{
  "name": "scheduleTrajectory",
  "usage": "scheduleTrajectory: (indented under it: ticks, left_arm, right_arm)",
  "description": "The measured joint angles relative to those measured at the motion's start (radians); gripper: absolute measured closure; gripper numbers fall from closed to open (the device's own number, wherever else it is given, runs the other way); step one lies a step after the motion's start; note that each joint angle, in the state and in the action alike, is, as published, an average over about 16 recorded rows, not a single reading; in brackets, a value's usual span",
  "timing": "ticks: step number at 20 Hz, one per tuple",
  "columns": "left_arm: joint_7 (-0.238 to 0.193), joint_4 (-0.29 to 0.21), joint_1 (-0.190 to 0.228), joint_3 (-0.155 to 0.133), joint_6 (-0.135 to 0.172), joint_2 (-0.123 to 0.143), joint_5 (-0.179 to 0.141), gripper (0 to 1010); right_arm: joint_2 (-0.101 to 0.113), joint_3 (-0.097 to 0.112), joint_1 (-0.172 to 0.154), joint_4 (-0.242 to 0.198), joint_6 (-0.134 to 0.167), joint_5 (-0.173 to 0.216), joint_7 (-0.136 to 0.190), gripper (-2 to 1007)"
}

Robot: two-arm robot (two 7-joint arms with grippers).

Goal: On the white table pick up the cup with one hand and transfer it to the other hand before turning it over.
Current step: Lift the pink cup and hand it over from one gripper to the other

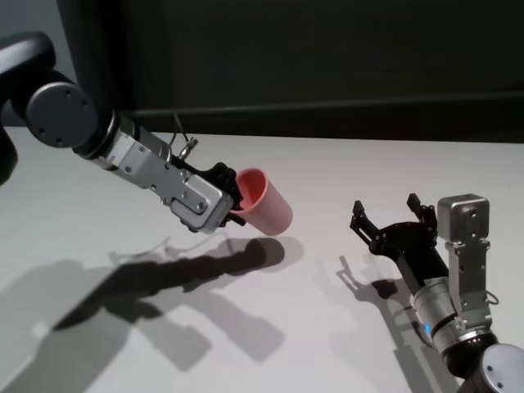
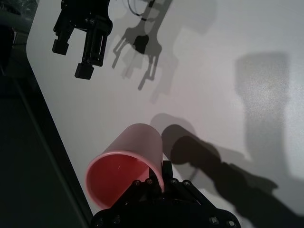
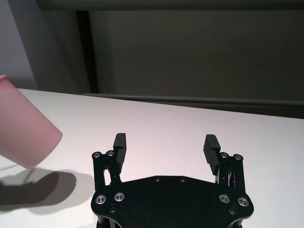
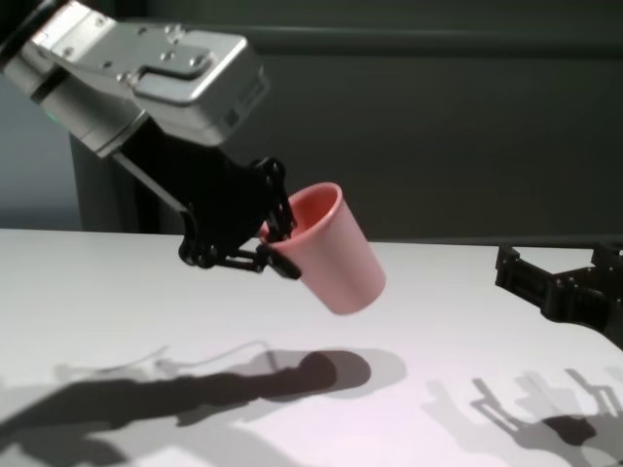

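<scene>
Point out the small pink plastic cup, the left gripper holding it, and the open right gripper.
Small pink plastic cup (image 1: 266,205), head view, on its outer side wall.
Left gripper (image 4: 275,233), chest view, at the fingertips clamping the cup's rim.
Right gripper (image 3: 165,148), right wrist view, midway between its open fingertips.

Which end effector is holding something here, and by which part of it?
The left end effector holds the pink cup by its rim, one finger inside the mouth, lifted clear of the white table. The right end effector is open and holds nothing.
</scene>
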Motion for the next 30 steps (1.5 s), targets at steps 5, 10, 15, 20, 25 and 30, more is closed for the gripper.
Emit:
scheduleTrajectory:
  ticks: [5,10,15,20,25,30]
  left_arm:
    - [0.041,-0.007,0.029,-0.074,0.023,0.020,-0.084,960]
    - [0.076,-0.008,0.065,-0.153,0.045,0.029,-0.193,960]
    - [0.096,-0.008,0.108,-0.230,0.076,0.030,-0.322,960]
    - [0.100,-0.011,0.156,-0.305,0.126,0.022,-0.468,960]
    - [0.094,-0.018,0.201,-0.368,0.185,0.008,-0.603,960]
    - [0.083,-0.027,0.239,-0.414,0.246,-0.011,-0.709,960]
  right_arm:
    - [0.000,0.000,0.000,0.000,0.000,0.000,0.000,3]
    - [0.000,0.000,0.000,0.000,0.000,0.000,0.000,3]
    - [0.000,0.000,0.000,0.000,0.000,0.000,0.000,3]
    - [0.000,0.000,0.000,0.000,0.000,0.000,0.000,3]
    - [0.000,0.000,0.000,0.000,0.000,0.000,0.000,3]
    - [0.000,0.000,0.000,0.000,0.000,0.000,0.000,3]
